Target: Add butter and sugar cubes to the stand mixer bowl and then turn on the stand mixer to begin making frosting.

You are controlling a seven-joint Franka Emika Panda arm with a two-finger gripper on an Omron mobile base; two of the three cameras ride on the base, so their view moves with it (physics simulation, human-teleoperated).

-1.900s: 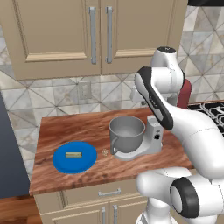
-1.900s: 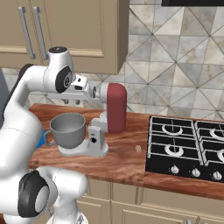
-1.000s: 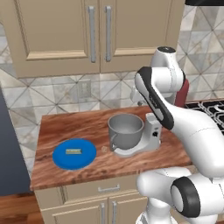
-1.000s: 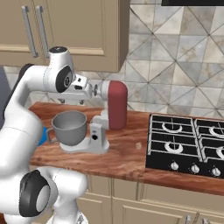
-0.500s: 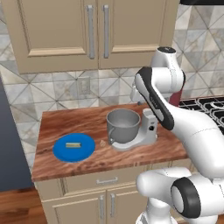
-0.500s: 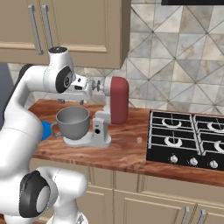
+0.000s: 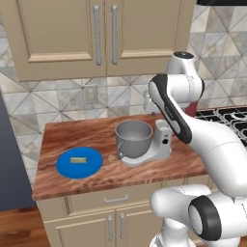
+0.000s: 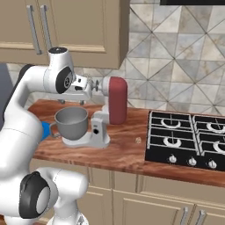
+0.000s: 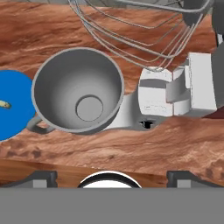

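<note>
The butter [image 7: 77, 159] lay on the blue plate [image 7: 91, 165] near the bench's [image 7: 72, 134] left edge, the stand mixer bowl [image 9: 78, 89] empty; only the base had backed away a little, the wide-open empty pincer [image 8: 94, 84] hovering above, so nothing was added.

Stand mixer [image 8: 103, 118] — light grey base and column, dark red rounded head tilted up and back, wire whisk [image 9: 140, 26] hanging across the top of the hand view; centre of the right base view.

Stand mixer bowl [image 7: 133, 138] — deep round grey metal, side handle, upright on the mixer base, nothing inside; centre of the left base view.

Butter [image 7: 78, 159] — small pale yellow-tan stick lying flat, left of the bowl.

Sugar cubes [image 8: 138, 140] — tiny whitish cluster on the wood, just right of the mixer base, well apart from the bowl.
</note>
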